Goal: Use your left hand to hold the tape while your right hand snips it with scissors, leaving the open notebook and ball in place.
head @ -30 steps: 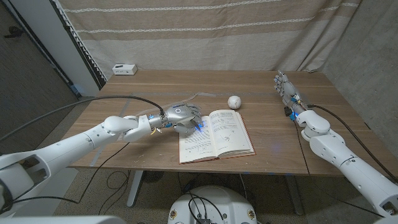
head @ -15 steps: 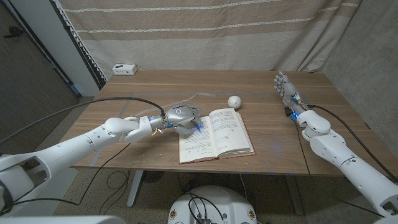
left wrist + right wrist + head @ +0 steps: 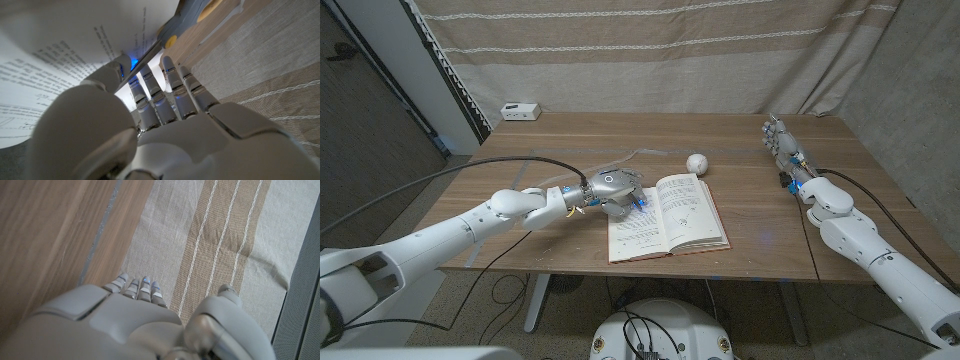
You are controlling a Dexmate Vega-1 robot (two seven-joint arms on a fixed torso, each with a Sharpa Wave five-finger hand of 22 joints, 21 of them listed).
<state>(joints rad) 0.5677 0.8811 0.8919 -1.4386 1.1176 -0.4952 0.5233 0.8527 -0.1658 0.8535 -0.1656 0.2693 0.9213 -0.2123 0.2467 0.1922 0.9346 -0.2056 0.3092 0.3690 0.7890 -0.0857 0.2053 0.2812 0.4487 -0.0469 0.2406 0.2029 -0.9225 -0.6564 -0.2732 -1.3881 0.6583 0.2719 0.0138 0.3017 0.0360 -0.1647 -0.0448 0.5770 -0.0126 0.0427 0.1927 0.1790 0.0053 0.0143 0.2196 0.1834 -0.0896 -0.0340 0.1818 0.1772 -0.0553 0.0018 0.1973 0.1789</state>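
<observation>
Notebook (image 3: 670,215) print (too blurred, illegible)

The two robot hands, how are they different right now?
The left hand is at the left edge of the open notebook, fingers curled down over something there; the right hand is out by the table's right side, near nothing. The left fingers bend; the right's reach straight. Both are silvery grey.

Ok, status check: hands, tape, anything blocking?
Left hand at the open notebook left edge, grip unclear. Right hand open, far right, holding nothing. Tape, scissors not identifiable. Ball behind notebook.
</observation>
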